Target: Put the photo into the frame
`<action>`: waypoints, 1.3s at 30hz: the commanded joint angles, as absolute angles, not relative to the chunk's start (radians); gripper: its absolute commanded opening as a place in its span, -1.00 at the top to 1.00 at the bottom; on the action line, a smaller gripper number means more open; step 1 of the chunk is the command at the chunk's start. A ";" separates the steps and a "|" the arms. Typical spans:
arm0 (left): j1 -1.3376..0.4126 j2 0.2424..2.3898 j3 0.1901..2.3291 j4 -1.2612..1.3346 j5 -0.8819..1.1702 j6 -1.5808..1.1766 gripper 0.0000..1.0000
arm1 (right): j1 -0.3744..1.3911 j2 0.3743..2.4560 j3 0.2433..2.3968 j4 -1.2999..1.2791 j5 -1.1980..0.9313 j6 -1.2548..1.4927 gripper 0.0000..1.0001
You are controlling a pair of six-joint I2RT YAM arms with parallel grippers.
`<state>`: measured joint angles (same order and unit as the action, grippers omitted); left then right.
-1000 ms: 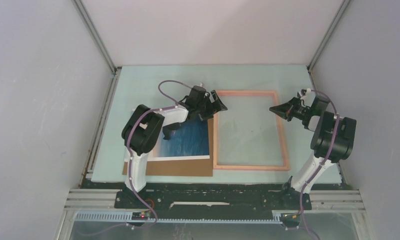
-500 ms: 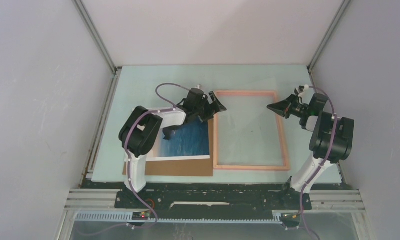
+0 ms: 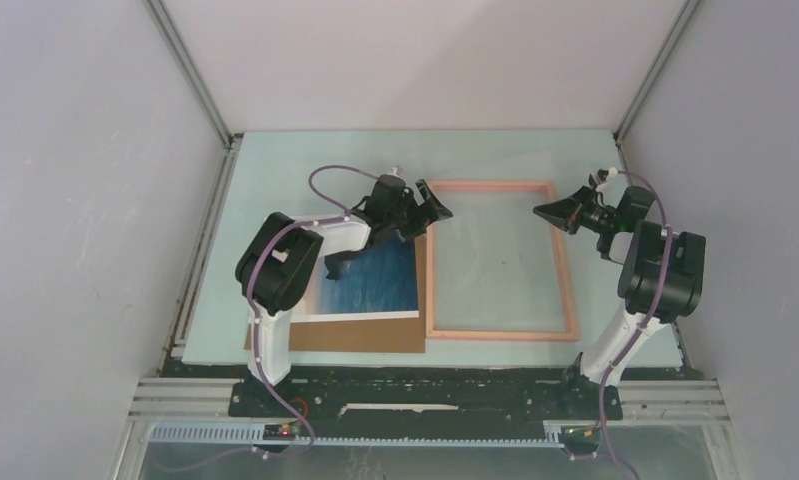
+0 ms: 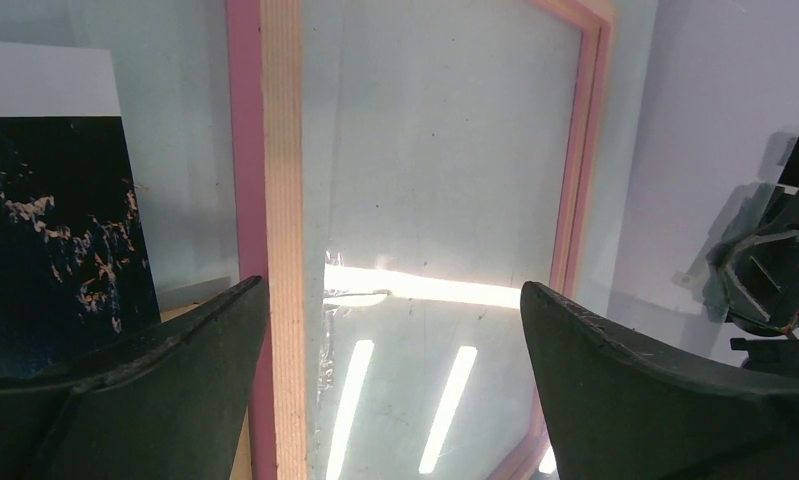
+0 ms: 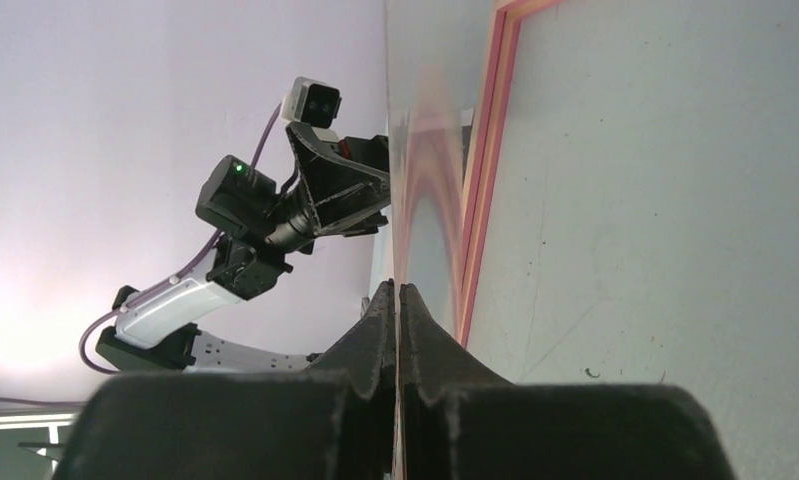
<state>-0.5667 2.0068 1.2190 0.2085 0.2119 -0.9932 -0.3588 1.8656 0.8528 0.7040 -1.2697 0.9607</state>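
Photo (image 3: 375, 280) flat on the desk (image 3: 275, 170), picture side up, outside the frame and just left of it. It lies on a brown cardboard sheet (image 3: 375, 337) that shows along its near edge. The left arm hides its far left corner. In the left wrist view the print (image 4: 55, 230) appears dark with a white border.

Left fingers (image 3: 433, 207) spread wide and gripping nothing, hanging over the frame's far left corner. One finger (image 4: 175, 360) sits on each side of the left rail.

Frame (image 3: 500, 333) flat on the desk, pink-orange (image 4: 280, 150), desk visible through its middle.

Right fingers (image 3: 555, 213) at the frame's far right corner, pressed together (image 5: 375, 340) on the edge of a thin, glossy clear sheet (image 5: 430, 120). The sheet is seen edge-on and carries a pink reflection of the frame rail (image 5: 485, 180).
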 commanded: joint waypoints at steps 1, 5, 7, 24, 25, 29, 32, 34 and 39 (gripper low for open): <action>-0.560 1.947 1.208 0.245 0.206 -0.993 -0.95 | -0.351 1.870 0.861 0.703 -1.280 0.942 1.00; -0.559 1.947 1.207 0.244 0.206 -0.992 -0.95 | -0.351 1.868 0.877 0.636 -1.270 0.900 1.00; -0.560 1.946 1.208 0.244 0.206 -0.992 -0.95 | -0.351 1.867 0.879 0.613 -1.266 0.883 1.00; -0.559 1.950 1.207 0.252 0.211 -1.000 -0.95 | -0.344 1.875 0.877 0.571 -1.262 0.851 1.00; -0.560 1.950 1.207 0.252 0.209 -1.000 -0.95 | -0.343 1.874 0.877 0.572 -1.263 0.851 1.00; -0.559 1.950 1.204 0.253 0.209 -0.999 -0.95 | -0.343 1.861 0.872 0.570 -1.271 0.846 1.00; -0.560 1.948 1.200 0.253 0.206 -0.996 -0.95 | -0.349 1.849 0.863 0.608 -1.279 0.873 1.00; -0.560 1.950 1.200 0.253 0.207 -0.998 -0.95 | -0.353 1.847 0.861 0.627 -1.286 0.894 1.00; -0.560 1.950 1.200 0.256 0.208 -1.002 -0.95 | -0.346 1.853 0.858 0.656 -1.293 0.923 1.00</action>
<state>-0.5652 2.0064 1.2190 0.2096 0.2123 -0.9947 -0.3546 1.8721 0.8558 0.5926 -1.2469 0.8845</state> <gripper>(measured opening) 0.975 0.008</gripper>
